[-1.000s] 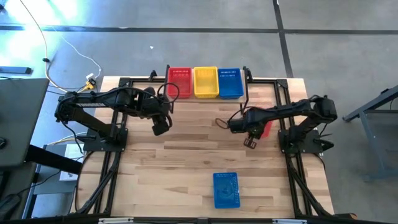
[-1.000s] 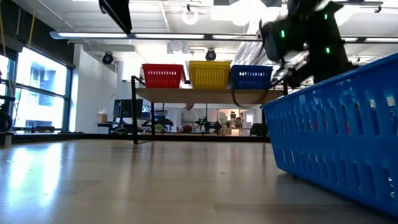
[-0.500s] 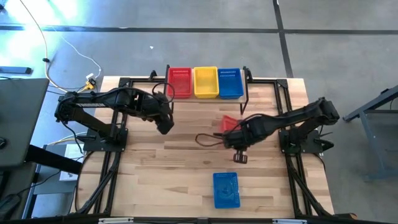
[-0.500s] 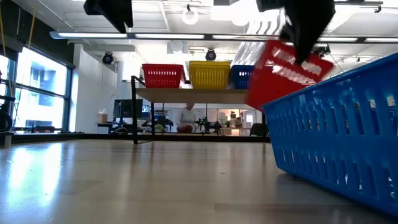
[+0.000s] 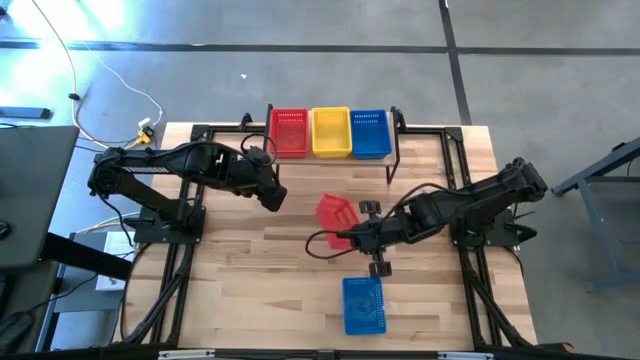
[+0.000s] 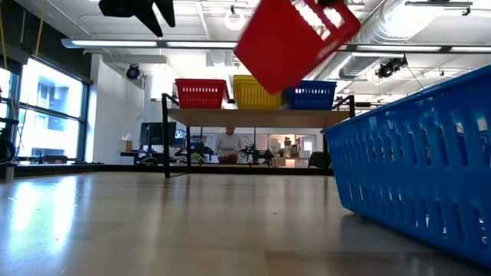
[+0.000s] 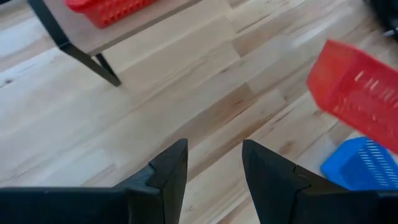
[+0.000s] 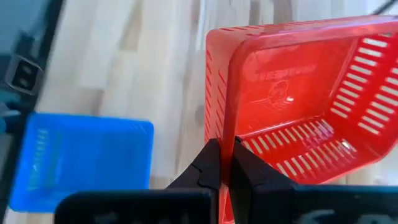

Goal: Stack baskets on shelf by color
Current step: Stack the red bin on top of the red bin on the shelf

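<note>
Red basket (image 5: 337,214): rigid, light open-mesh plastic, judged stiff enough to be carried by 1 wall; best taken at the rim. Held tilted in the air in front of the shelf (image 5: 330,156), over the table (image 5: 230,280).
Right gripper (image 8: 221,163): fingers pinched tight on the basket's wall; arm stretched high above the table toward the table's middle.
Left gripper (image 7: 214,165): fingers parted, holding nothing; hovering near the shelf's left end.
Shelf: 3 baskets, red, yellow, blue. 1 blue basket (image 5: 363,304) lies well in front of the shelf.

No legible text anywhere; embossed marks (too blurred) inside the red basket (image 8: 292,93).
</note>
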Controlling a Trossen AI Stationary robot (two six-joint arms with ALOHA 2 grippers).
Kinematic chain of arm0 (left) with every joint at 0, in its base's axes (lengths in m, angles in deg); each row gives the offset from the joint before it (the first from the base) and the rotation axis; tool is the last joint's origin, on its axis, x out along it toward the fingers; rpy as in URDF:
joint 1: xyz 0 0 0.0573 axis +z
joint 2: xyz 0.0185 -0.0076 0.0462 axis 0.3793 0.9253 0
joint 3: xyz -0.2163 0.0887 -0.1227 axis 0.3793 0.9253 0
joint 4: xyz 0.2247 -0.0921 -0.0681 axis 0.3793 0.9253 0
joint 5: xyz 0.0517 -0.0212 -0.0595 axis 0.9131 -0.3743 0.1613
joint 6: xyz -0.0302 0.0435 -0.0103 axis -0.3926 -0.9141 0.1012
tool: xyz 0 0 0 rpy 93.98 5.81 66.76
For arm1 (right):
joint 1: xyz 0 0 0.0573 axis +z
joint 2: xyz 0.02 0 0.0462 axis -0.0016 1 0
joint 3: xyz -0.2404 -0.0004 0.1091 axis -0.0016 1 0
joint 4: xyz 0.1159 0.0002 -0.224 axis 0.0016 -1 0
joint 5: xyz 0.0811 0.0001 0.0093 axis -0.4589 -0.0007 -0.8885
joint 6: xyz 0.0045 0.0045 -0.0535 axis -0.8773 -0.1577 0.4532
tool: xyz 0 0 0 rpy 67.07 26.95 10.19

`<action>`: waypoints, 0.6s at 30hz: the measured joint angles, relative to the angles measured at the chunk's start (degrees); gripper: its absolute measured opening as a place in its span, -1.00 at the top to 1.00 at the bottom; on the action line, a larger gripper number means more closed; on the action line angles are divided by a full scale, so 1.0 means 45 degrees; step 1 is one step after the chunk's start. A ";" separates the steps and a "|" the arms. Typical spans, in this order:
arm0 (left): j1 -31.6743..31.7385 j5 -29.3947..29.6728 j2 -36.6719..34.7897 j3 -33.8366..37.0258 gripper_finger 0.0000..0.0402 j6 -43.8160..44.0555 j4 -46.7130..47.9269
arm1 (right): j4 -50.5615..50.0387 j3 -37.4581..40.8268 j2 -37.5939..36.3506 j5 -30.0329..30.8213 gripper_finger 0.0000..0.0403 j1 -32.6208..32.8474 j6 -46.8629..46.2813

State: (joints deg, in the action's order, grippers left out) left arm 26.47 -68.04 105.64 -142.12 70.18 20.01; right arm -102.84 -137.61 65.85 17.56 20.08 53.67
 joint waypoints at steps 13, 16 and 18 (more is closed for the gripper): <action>-0.0744 0.0137 0.0606 0.0003 0.29 0.1635 -0.0295 | 0.1045 -0.0034 0.1266 0.0074 1.00 0.0600 0.0107; -0.0861 0.0180 0.0765 -0.0024 0.29 0.2215 -0.0409 | 0.1023 -0.0034 0.1763 0.0076 1.00 0.0600 0.0526; -0.0878 0.0079 0.0896 0.0015 0.29 0.2731 -0.0404 | 0.1021 -0.0034 0.2079 0.0097 1.00 0.0600 0.0848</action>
State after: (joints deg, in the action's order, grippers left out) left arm 22.52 -67.69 109.67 -142.05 82.47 18.19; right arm -98.24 -137.76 75.21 18.00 22.78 57.49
